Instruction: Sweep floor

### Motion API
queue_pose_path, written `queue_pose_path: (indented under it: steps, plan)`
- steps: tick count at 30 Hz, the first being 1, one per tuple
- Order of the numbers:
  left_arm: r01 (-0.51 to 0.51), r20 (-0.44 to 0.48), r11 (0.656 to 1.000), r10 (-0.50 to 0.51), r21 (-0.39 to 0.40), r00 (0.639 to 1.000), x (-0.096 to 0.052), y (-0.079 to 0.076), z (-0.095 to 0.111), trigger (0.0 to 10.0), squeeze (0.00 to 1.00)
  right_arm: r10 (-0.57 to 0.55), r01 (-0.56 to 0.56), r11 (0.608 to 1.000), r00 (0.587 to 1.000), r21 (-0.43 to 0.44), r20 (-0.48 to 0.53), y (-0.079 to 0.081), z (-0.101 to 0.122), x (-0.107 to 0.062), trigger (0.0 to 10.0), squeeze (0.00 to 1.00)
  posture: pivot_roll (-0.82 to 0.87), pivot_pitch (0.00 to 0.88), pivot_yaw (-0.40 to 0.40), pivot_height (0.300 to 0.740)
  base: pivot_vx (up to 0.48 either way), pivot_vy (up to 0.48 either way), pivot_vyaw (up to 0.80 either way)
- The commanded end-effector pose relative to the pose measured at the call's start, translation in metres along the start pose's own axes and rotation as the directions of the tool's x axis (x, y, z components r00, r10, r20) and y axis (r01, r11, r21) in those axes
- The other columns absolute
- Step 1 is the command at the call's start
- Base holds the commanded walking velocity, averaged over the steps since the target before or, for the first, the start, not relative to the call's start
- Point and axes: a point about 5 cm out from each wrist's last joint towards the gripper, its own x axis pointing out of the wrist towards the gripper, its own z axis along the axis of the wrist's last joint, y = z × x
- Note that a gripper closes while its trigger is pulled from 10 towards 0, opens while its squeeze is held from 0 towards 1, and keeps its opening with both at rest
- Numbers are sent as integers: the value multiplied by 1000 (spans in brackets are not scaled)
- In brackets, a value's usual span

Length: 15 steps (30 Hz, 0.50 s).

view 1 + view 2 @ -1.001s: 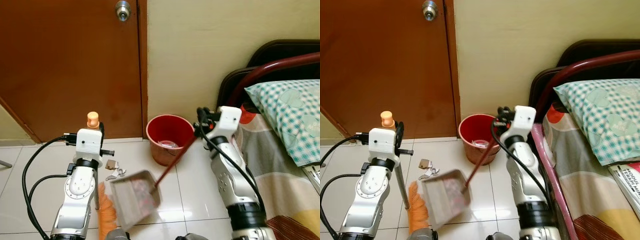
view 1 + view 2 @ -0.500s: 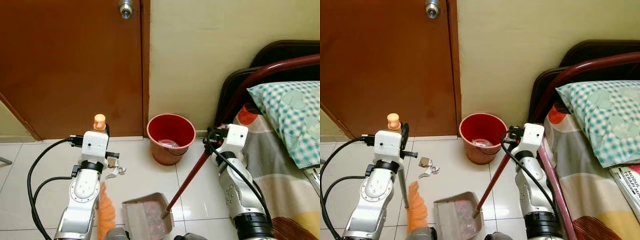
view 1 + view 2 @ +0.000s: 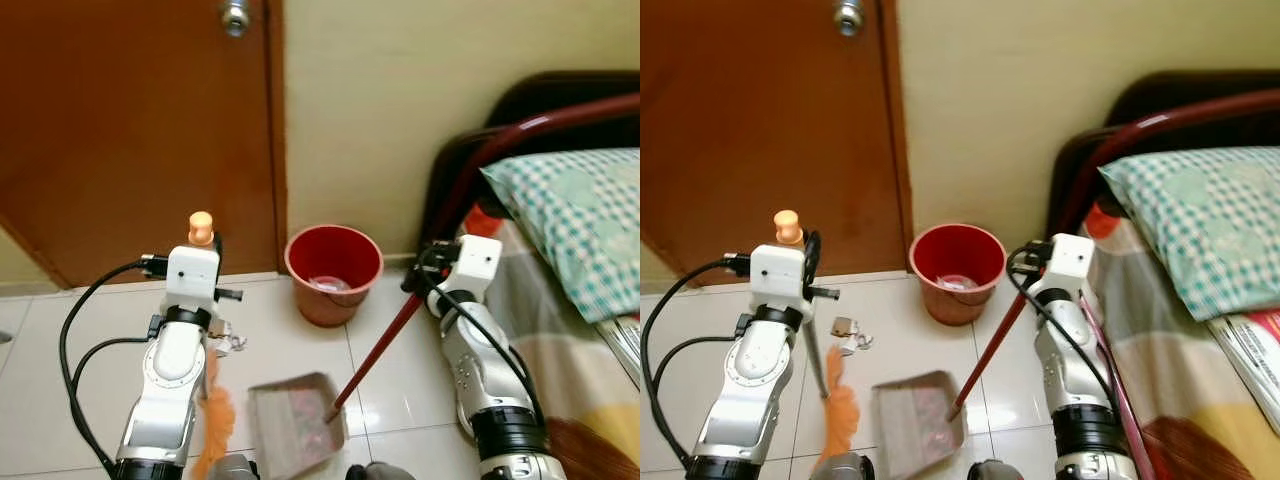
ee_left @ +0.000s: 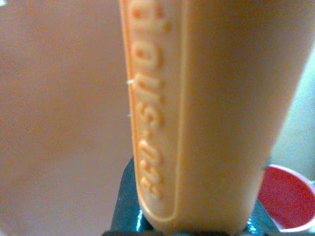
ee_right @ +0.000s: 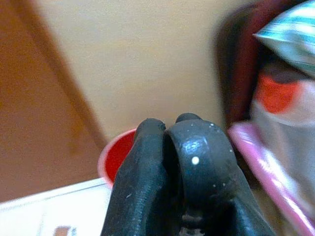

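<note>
My left gripper (image 3: 208, 256) is shut on the broom's orange handle (image 4: 197, 113), just below its rounded top (image 3: 201, 224). The orange bristles (image 3: 214, 440) rest on the tiles beside my left arm. My right gripper (image 3: 420, 272) is shut on the dark red handle (image 3: 375, 345) of a grey dustpan (image 3: 295, 436). The pan lies on the floor between my arms with small reddish bits in it. In the right wrist view the black fingers (image 5: 197, 167) are pressed together. A red bucket (image 3: 333, 272) stands by the wall beyond the pan.
A few scraps of litter (image 3: 227, 338) lie on the white tiles near the broom. A brown door (image 3: 130, 130) is at the back left. A bed with a dark red frame (image 3: 520, 130) and a checked pillow (image 3: 570, 215) fills the right side.
The dustpan was raised and tilted near the bucket a second ago; it has come down flat onto the tiles. My right gripper dropped lower with the handle. The camera shifted slightly.
</note>
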Motion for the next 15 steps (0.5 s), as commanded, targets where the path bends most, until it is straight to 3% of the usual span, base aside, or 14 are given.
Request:
queue_pose_path:
  steps: [1, 9, 15]
  plan:
    - [1, -13, 1000, -1, -11, 1000, -1, -2, -3, 10000, 0, -15, 15, 1000, 999, 6, 40, -2, 9, -1, 10000, 0, 6, 69, -48, 740, 0, 0, 0]
    - [23, -12, 999, -23, -31, 1000, 0, -12, 0, 10000, 0, 30, -30, 999, 999, -17, -17, 8, -12, -14, 10000, 0, 5, 63, -44, 740, 0, 0, 0]
    - [22, -10, 999, -22, -24, 1000, -1, -7, 0, 10000, 0, 42, -42, 999, 999, -14, 4, 16, -5, -10, 10000, 0, 3, 57, -38, 740, 166, 41, 0]
